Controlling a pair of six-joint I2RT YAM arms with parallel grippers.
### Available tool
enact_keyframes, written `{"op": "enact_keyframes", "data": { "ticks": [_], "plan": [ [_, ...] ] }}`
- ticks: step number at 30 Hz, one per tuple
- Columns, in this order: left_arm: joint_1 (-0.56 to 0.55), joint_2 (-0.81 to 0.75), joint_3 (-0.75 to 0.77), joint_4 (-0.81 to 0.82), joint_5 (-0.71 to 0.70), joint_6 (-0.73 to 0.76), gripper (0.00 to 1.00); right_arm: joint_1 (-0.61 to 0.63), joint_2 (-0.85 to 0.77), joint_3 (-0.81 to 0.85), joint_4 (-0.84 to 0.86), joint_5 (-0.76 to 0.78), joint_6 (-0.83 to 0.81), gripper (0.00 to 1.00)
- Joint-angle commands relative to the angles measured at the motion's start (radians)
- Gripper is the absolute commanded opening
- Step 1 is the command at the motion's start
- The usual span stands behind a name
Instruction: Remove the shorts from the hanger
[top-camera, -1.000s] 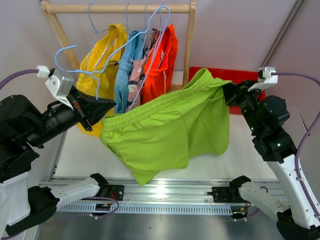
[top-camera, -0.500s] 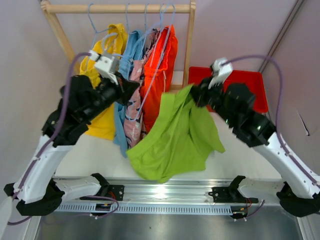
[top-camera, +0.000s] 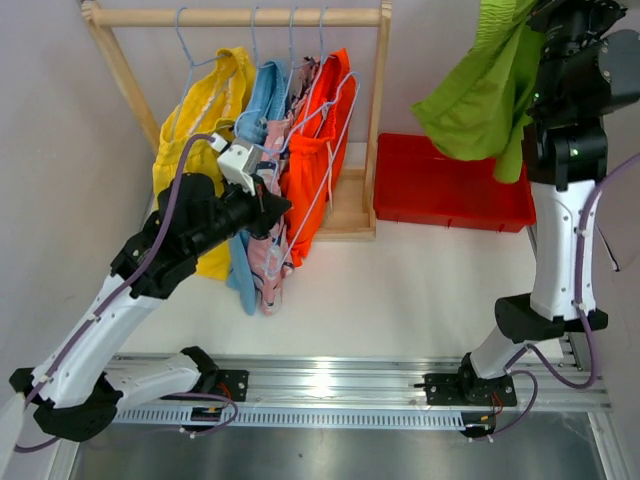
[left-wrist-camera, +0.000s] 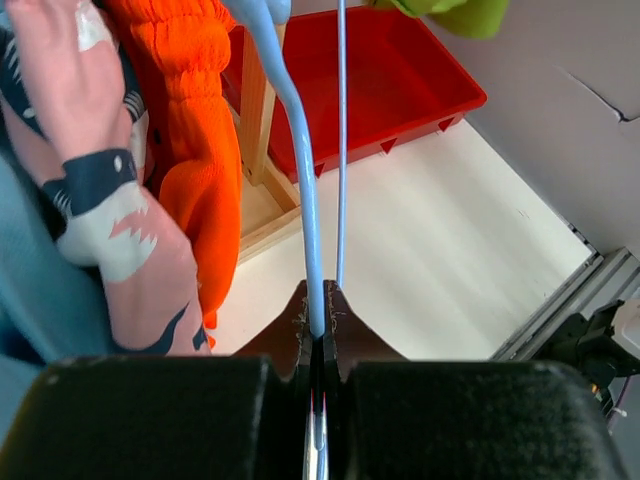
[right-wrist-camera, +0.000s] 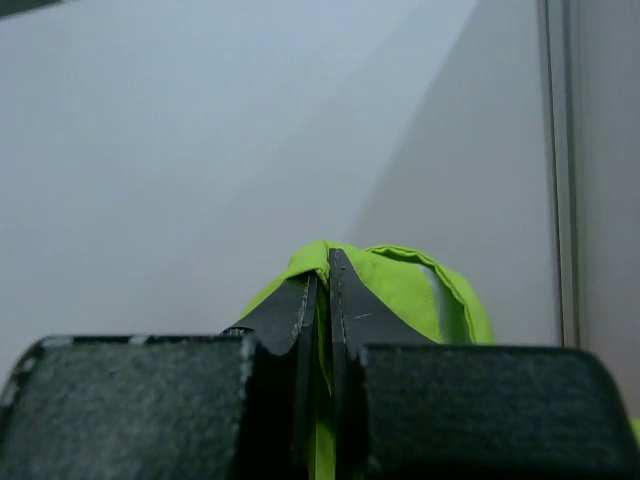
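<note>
The right gripper is pinched tight on a fold of the lime green shorts, which dangle from it high up, above the red bin and well apart from the wooden rack. The left gripper is clamped on the thin wire of a light blue hanger just beside the orange shorts — whether its hook sits on the rail I can't quite tell.

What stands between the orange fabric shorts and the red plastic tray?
The light wooden rack's right upright post stands there, as the top view shows.
</note>
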Motion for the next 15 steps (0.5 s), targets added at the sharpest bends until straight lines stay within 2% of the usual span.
{"op": "enact_keyframes", "data": {
  "ticks": [1, 4, 5, 7, 8, 12, 15],
  "plan": [
    [-0.006, 0.06, 0.007, 0.09, 0.01, -0.027, 0.0, -0.097, 0.058, -0.1, 0.135, -0.055, 0.089, 0.0],
    [-0.006, 0.12, 0.023, 0.11, -0.035, -0.024, 0.0, -0.137, 0.062, -0.216, 0.149, -0.088, 0.145, 0.0],
    [-0.006, 0.138, 0.038, 0.118, -0.055, -0.025, 0.0, -0.137, 0.032, -0.355, 0.167, -0.09, 0.154, 0.0],
    [-0.005, 0.198, 0.088, 0.12, -0.102, -0.028, 0.0, -0.137, -0.011, -0.518, 0.285, -0.099, 0.173, 0.0],
    [-0.005, 0.218, 0.101, 0.115, -0.121, -0.03, 0.0, -0.137, -0.033, -0.665, 0.319, -0.107, 0.189, 0.0],
    [0.017, 0.287, 0.174, 0.112, -0.201, -0.056, 0.0, -0.139, -0.093, -0.893, 0.396, -0.16, 0.243, 0.0],
    [0.044, 0.316, 0.214, 0.13, -0.207, -0.079, 0.0, -0.139, -0.074, -0.973, 0.381, -0.216, 0.277, 0.0]
  ]
}}
